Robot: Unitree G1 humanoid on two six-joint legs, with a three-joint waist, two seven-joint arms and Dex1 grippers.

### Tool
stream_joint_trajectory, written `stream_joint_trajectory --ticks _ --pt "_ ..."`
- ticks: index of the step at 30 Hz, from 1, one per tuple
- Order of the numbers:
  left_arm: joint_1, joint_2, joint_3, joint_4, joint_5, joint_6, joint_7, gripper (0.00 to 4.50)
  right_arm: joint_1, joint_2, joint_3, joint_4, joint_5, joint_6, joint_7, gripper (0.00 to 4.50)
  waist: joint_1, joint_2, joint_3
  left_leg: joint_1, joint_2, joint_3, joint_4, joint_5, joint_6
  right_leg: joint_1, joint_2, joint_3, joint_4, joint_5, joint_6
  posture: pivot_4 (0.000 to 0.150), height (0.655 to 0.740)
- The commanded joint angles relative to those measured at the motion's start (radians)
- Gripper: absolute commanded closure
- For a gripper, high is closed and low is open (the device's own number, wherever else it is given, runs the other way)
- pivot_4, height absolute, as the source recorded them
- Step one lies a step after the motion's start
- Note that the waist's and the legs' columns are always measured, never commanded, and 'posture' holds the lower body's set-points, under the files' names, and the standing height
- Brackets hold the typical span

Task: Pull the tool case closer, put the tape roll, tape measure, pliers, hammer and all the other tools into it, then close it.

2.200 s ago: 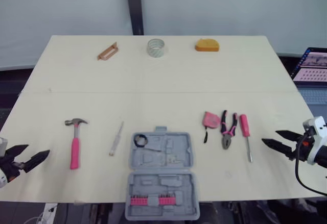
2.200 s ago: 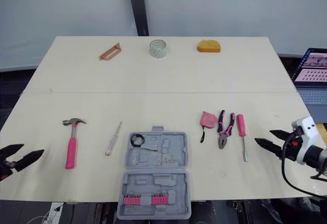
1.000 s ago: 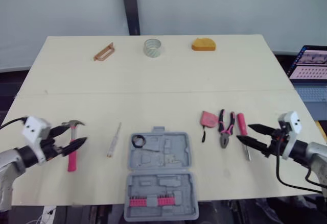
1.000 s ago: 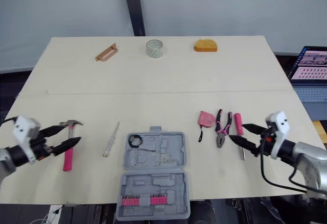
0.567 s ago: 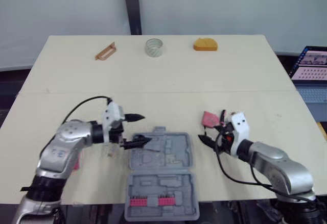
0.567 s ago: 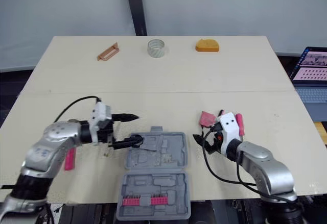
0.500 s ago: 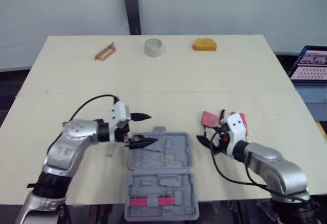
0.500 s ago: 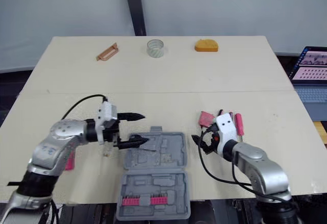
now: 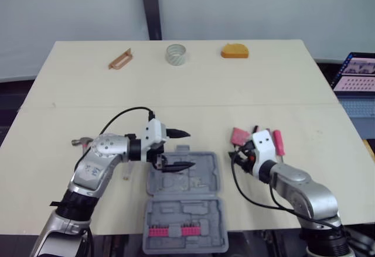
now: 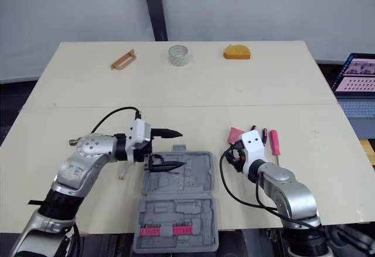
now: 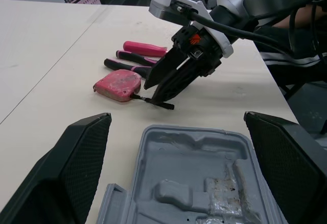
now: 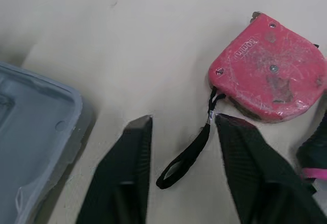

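Black fingers [image 12: 127, 183] of right gripper [image 12: 184, 122] part-open, astride the strap | pink tape measure [image 12: 268, 86] sits just past the tips, strap trailing back between them, right arm clearly nearer | left gripper [image 9: 179, 149] spread wide over grey tool case [image 9: 199, 178], holding nothing | hammer [image 9: 79, 141] mostly hidden behind left arm, fwiw

This looks like a robotics lab or test room. A tool-strewn, pale wooden table [image 9: 193, 93] stands before a plain white backdrop [image 9: 263, 5], which is split by a dark upright post [image 9: 149, 5]. An open laptop [image 9: 354, 72] sits just beside the table's right edge.
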Motion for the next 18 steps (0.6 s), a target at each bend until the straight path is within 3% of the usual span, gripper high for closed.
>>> stream_joint_trajectory --ticks 1,18 --pt "-0.014 -0.007 -0.003 -0.02 0.008 -0.021 -0.001 0.0 -0.009 0.006 0.003 0.006 -0.018 -0.023 -0.008 2.22 -0.002 0.0 0.0 0.0 0.0 0.0 0.0 0.0 0.0 0.0 0.0 0.0 0.0 0.0 0.0 0.15 0.74" --pt "-0.017 -0.05 -0.013 0.01 0.058 -0.092 0.028 0.0 -0.034 0.042 0.033 0.099 -0.081 -0.089 -0.007 2.22 -0.005 0.0 0.0 0.0 0.0 0.0 0.0 0.0 0.0 0.0 0.0 0.0 0.0 0.0 0.0 0.15 0.74"
